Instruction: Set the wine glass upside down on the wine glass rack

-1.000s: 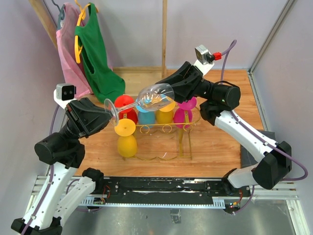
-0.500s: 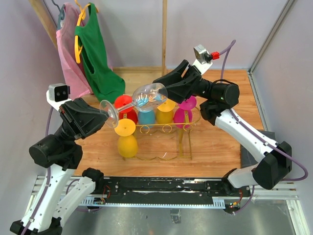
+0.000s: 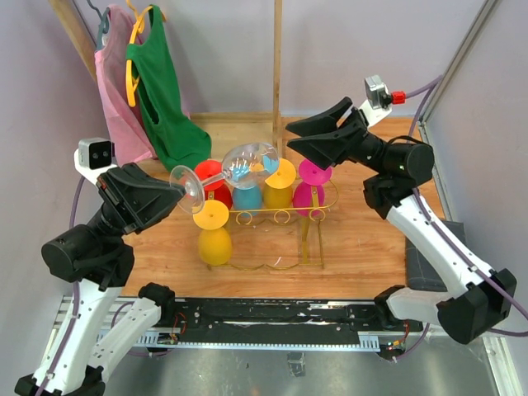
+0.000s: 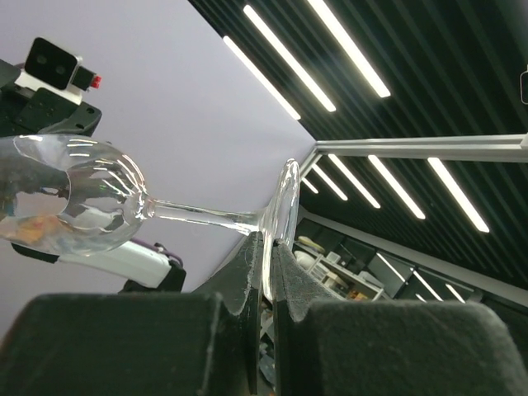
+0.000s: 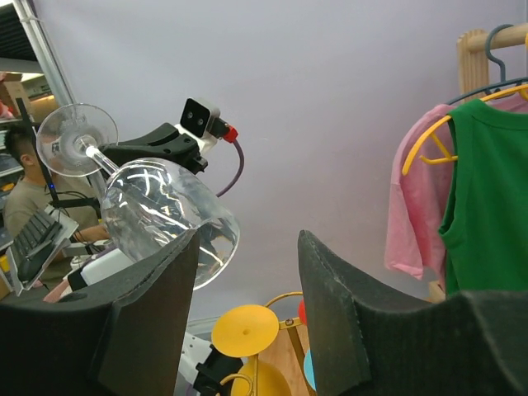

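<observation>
The clear wine glass (image 3: 246,162) lies on its side in the air above the gold wire rack (image 3: 280,217), bowl to the right. My left gripper (image 3: 179,193) is shut on the rim of its foot, seen edge-on between my fingers in the left wrist view (image 4: 279,206). My right gripper (image 3: 299,137) is open and empty, just right of the bowl and apart from it. In the right wrist view the glass (image 5: 165,210) sits left of the open gripper (image 5: 247,252).
Upside-down coloured glasses hang on the rack: red (image 3: 213,181), blue (image 3: 246,196), yellow (image 3: 279,185), magenta (image 3: 312,186) and a front yellow one (image 3: 214,234). Green (image 3: 161,91) and pink (image 3: 114,78) shirts hang at the back left. A wooden post (image 3: 277,58) stands behind.
My right gripper has opened, let go of the glass bowl and drawn back to the right. The glass now hangs from my left gripper alone, shifted a little to the left.
</observation>
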Robot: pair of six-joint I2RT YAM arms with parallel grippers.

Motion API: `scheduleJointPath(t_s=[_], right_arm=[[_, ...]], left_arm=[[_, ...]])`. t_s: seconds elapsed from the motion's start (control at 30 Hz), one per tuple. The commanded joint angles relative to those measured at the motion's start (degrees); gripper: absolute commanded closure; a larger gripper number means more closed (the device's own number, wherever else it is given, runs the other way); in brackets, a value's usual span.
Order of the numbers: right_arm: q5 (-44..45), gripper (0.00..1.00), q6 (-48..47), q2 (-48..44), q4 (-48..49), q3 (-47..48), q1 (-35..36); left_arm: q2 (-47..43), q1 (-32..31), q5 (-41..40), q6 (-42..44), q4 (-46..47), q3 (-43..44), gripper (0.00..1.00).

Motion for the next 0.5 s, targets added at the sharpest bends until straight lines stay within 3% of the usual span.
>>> scheduleJointPath(t_s=[0.0,0.13,0.3,0.47], right_arm=[[2.45,0.47,-8.69,-4.38,-8.84,-0.76,-1.34],[7.74,0.48,-18.43,-9.2,-20.19,-1.05,-1.77],[20.34,0.47,-30.29,-16.65,-35.43,-1.36,-1.9],[32.69,0.45,-36.24,-23.01,-42.08,-3.61,-1.9]], left_arm=[[-0.2,0.04,-0.63,1.28,0.32,2.2,1.0],[-0.1,0.03,-0.55,1.89,-1.49,2.58,1.0],[0.73,-0.01,0.52,1.51,-4.0,3.24,1.0],[1.8,-0.04,1.21,1.45,-6.16,4.74,1.0]])
